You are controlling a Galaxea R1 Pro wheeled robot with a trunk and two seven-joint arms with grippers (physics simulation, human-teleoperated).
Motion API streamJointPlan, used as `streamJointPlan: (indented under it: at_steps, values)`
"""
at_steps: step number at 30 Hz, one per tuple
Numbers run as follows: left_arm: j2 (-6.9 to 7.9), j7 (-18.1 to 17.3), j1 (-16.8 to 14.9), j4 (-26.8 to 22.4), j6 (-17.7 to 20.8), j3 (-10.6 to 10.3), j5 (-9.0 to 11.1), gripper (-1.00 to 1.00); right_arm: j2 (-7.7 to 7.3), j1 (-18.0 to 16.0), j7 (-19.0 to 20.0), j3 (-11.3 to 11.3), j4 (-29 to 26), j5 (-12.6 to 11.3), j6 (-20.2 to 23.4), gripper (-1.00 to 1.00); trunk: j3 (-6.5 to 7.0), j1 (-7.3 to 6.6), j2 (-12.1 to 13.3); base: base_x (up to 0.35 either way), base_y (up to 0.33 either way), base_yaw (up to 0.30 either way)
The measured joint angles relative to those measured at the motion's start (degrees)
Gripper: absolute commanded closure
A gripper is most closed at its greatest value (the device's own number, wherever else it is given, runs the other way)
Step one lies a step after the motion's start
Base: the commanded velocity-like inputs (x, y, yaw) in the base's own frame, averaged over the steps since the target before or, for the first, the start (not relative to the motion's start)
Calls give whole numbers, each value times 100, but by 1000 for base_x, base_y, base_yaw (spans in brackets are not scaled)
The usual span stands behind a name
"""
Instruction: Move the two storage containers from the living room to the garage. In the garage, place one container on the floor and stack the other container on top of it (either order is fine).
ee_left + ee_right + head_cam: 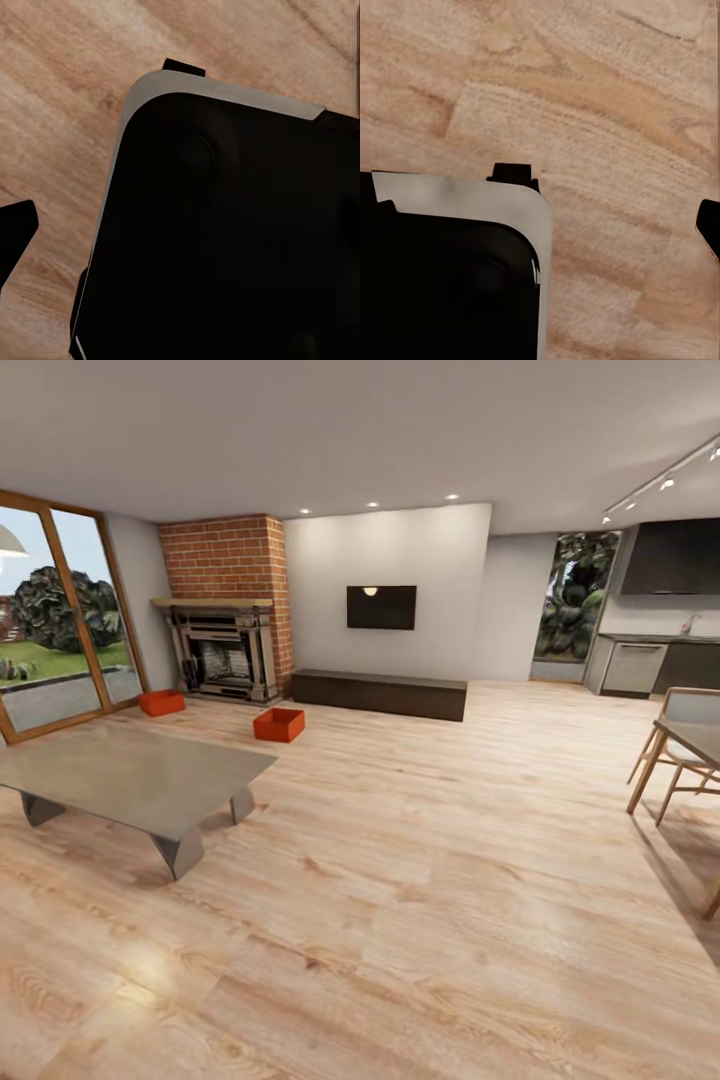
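Note:
Two orange-red storage containers sit apart on the light wood plank floor of the living room, in the head view. One container [161,703] lies by the glass doors, left of the fireplace. The other container [279,725] lies in front of the fireplace's right side, its open top showing. Both are far ahead of me, past the coffee table. In the left wrist view one dark fingertip [16,231] shows at the frame's edge above the plank floor. The right wrist view has one dark fingertip [711,225] at its edge. Nothing sits between the fingers.
A low grey coffee table [130,778] stands ahead on the left. A brick fireplace [228,622], a dark low bench [380,693] under a wall TV, and wooden chairs [680,755] at the right ring the open plank floor. My dark base [225,240] shows below both wrists.

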Motion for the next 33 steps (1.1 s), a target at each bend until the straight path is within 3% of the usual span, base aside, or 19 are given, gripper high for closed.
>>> streamJointPlan:
  at_steps: [33]
  values:
    - [0,0,-1,0,-26,3,1,-100,0,0,-2,-6,-1,-3,-26,-100,0,0,0,323,0,0]
